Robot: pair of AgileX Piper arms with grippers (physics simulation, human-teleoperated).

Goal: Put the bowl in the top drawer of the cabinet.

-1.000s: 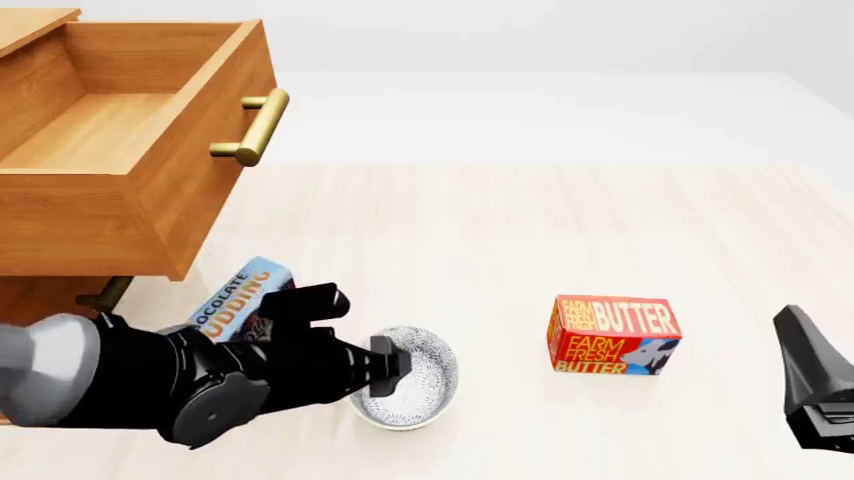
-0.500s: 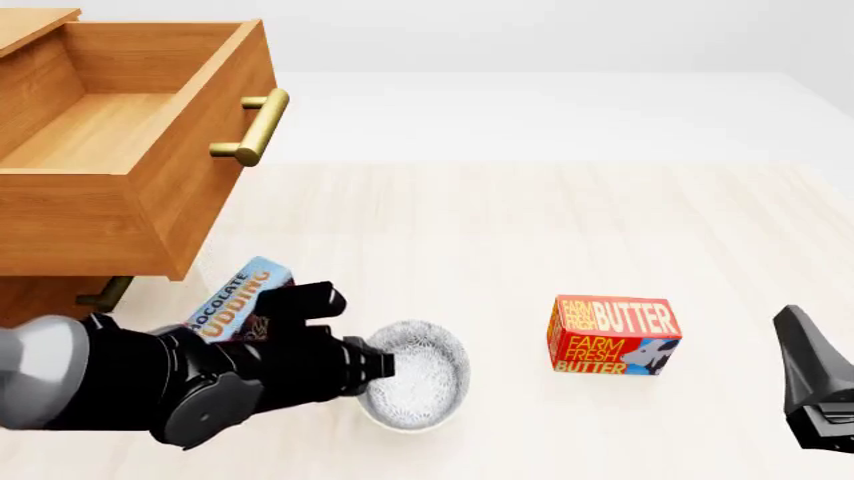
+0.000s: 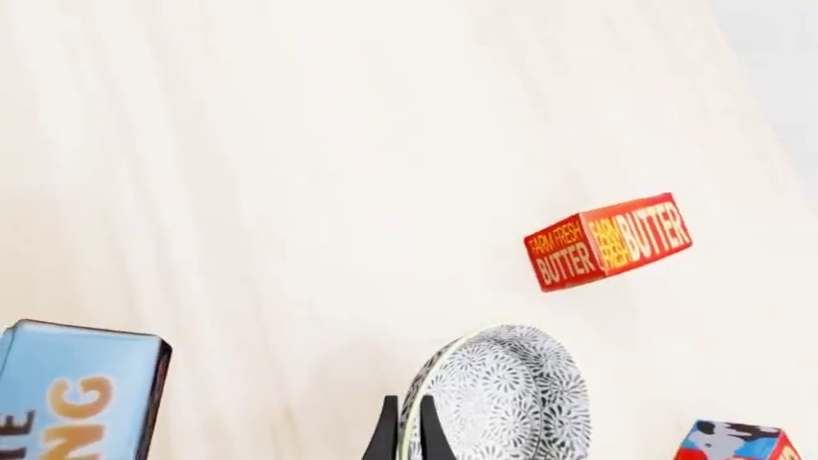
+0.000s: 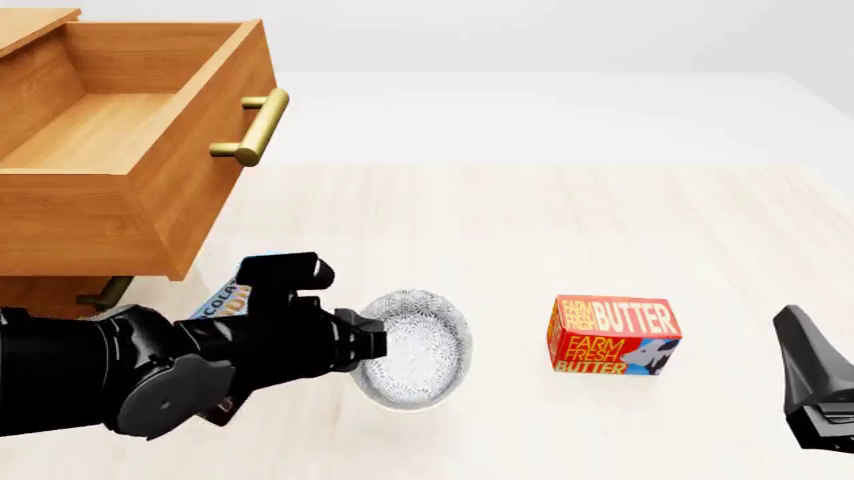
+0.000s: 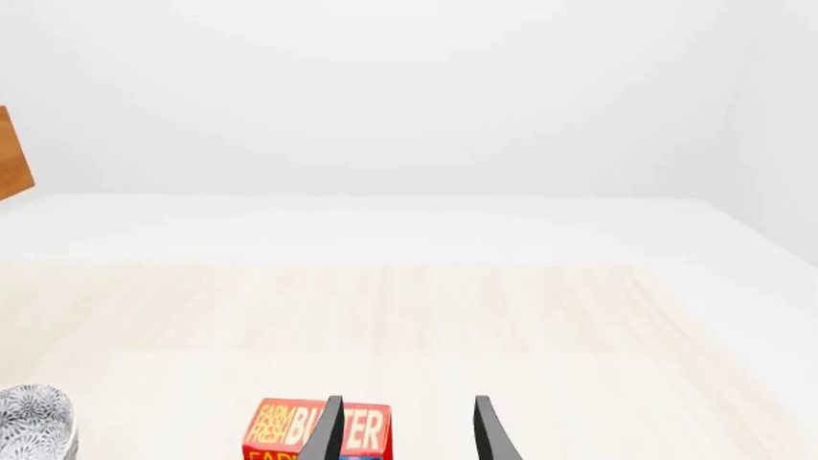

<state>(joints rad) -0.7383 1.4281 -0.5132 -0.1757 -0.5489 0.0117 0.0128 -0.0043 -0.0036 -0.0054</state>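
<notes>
The speckled blue-grey bowl (image 4: 420, 348) is tipped up on edge just above the table, and my left gripper (image 4: 366, 344) is shut on its rim. In the left wrist view the two fingertips (image 3: 387, 437) pinch the rim of the bowl (image 3: 509, 402). The top drawer (image 4: 127, 135) stands pulled open at the upper left, its inside bare and its brass handle (image 4: 251, 128) facing right. Below it shows part of the cabinet (image 4: 34, 295). My right gripper (image 5: 406, 436) is open at the near right (image 4: 811, 388), with nothing between its fingers.
A red butter box (image 4: 613, 335) lies right of the bowl. A blue pudding box (image 4: 224, 300) is mostly hidden behind my left arm. The lower drawer's handle (image 4: 102, 292) pokes out under the open drawer. A corner of another red-and-blue box (image 3: 741, 443) shows in the left wrist view.
My left gripper has lifted the bowl off the table and tipped it onto its edge, rising slightly. The right arm has not moved.
</notes>
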